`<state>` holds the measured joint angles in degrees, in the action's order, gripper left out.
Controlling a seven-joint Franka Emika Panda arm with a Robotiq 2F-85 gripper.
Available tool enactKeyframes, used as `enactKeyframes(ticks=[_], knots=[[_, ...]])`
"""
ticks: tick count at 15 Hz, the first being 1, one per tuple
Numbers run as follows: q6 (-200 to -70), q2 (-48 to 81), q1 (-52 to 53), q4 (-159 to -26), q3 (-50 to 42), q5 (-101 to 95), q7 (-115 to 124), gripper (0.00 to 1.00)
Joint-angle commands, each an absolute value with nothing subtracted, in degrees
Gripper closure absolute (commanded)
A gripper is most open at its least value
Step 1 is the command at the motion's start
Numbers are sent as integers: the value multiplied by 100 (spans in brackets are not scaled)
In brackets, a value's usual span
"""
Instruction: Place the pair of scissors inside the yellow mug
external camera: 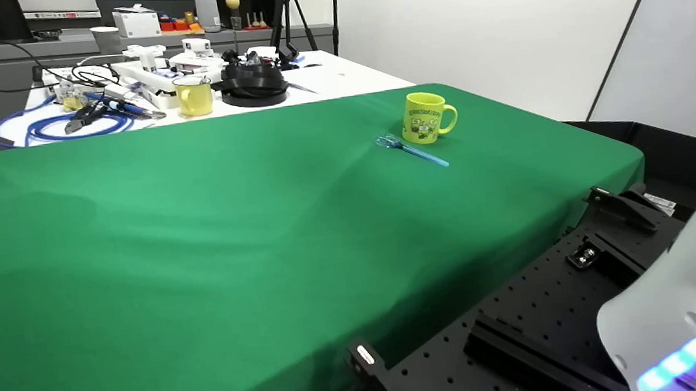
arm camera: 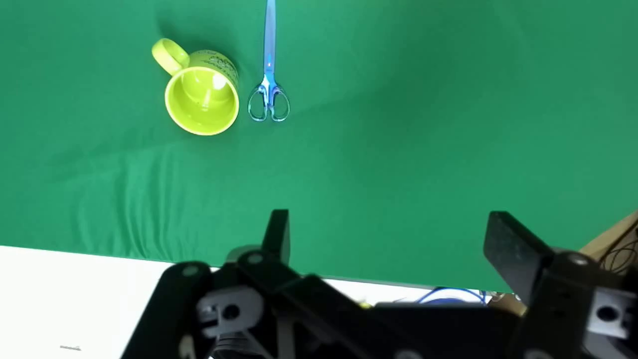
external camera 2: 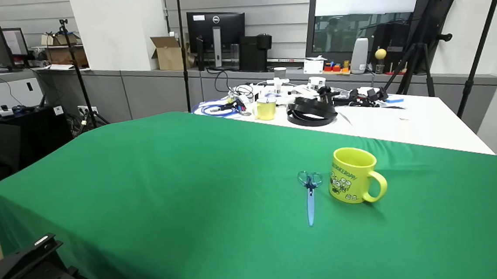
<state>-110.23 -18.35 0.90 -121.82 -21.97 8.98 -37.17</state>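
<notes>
The pair of scissors, slim with light blue blades and clear blue handles, lies flat on the green cloth in both exterior views. It also shows in the wrist view, its blade tip cut off at the top edge. The yellow mug stands upright close beside the scissors, apart from them, in both exterior views. In the wrist view the mug shows its bare inside. My gripper is open with nothing between its fingers, above the cloth; it shows in neither exterior view.
The green-covered table borders a white table with cables, tools, black straps and a paler yellow cup. A black perforated base plate and part of the white arm are at the near edge.
</notes>
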Motion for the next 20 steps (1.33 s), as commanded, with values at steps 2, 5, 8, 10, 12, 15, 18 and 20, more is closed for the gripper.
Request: enactKeyframes(ticks=[2,5,8,10,12,15,18,20], knots=[[-11001,-1799,-159,-12167,-1984,982,-3783,0],[-11128,-1738,-179,-12143,-1928,926,-3737,0],[-11738,-1398,-226,-11984,-1667,845,-3572,0],[-12132,-1044,-201,-11859,-1509,873,-3526,0],[-12474,-630,-182,-11725,-1342,896,-3466,0],[-12851,24,-249,-11479,-1119,804,-3376,0],[-13043,674,-371,-11112,-976,813,-3453,0],[-13046,1110,-480,-10779,-875,814,-3463,0]])
